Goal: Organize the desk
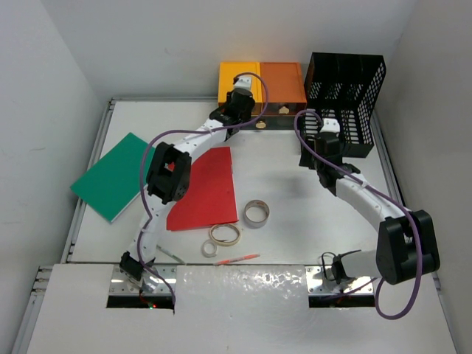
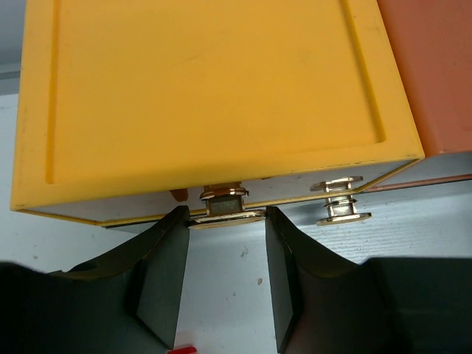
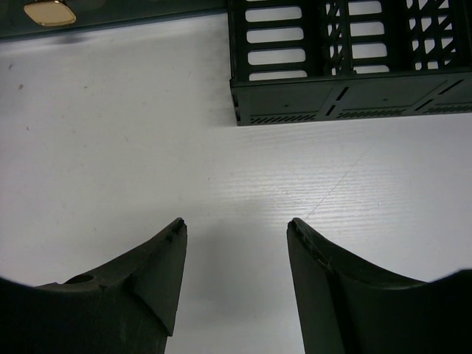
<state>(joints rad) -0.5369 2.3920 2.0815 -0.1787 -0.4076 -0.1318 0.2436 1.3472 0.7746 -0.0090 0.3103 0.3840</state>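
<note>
Quick look at your setup. The large white flat bench (image 1: 295,243) with thin metal rails fills a plain white-walled nook. The orange-and-yellow plastic drawer unit (image 1: 262,82) sits at its far edge, against the back wall. Just beside the unit, on your right arm's side, stands the black mesh file rack (image 1: 346,81). Nearer you than the unit lie a flat red folder (image 1: 206,188), a flat green board (image 1: 110,175) off toward the left wall, and a silver tape ring (image 1: 256,213). Your left jaws are partway apart at the unit's yellow front, with its small gold drawer handle (image 2: 225,215) filling the gap. I can't tell if they're actually clamping it. Your right jaws are wide apart, holding nothing, over bare bench near the unit.
</note>
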